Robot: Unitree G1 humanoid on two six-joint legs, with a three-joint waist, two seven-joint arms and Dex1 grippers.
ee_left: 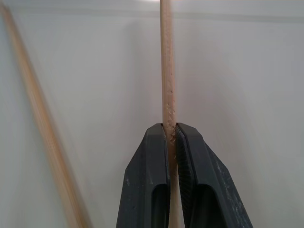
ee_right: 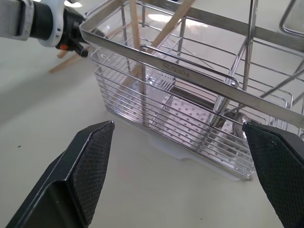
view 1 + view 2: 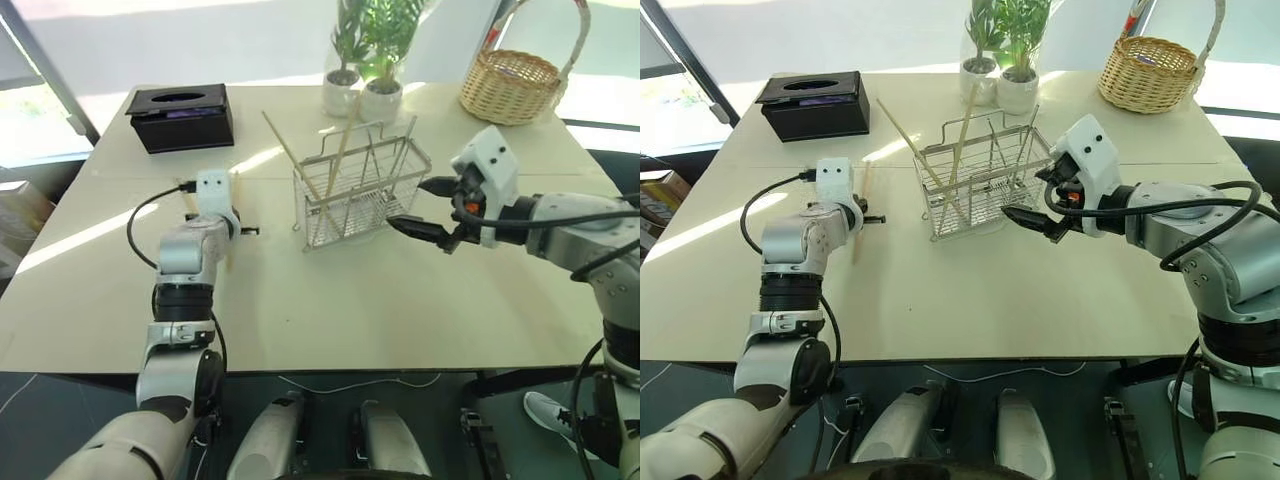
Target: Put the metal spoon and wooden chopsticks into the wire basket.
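Black-fingered left gripper (image 1: 172, 137) pinches one pale wooden chopstick (image 1: 166, 71) above the cream table (image 3: 330, 310).

Nearest, that stick runs straight out between the pressed-together fingers; a second chopstick (image 1: 40, 123) lies on the table beside it. Level with it to the right, the right gripper (image 2: 178, 137) hangs with fingers spread wide, just short of the silvery wire basket (image 3: 362, 195), apart from it. More tan chopsticks (image 3: 340, 150) lean inside the basket, and a shiny metal spoon bowl (image 2: 233, 118) rests in its near compartment.
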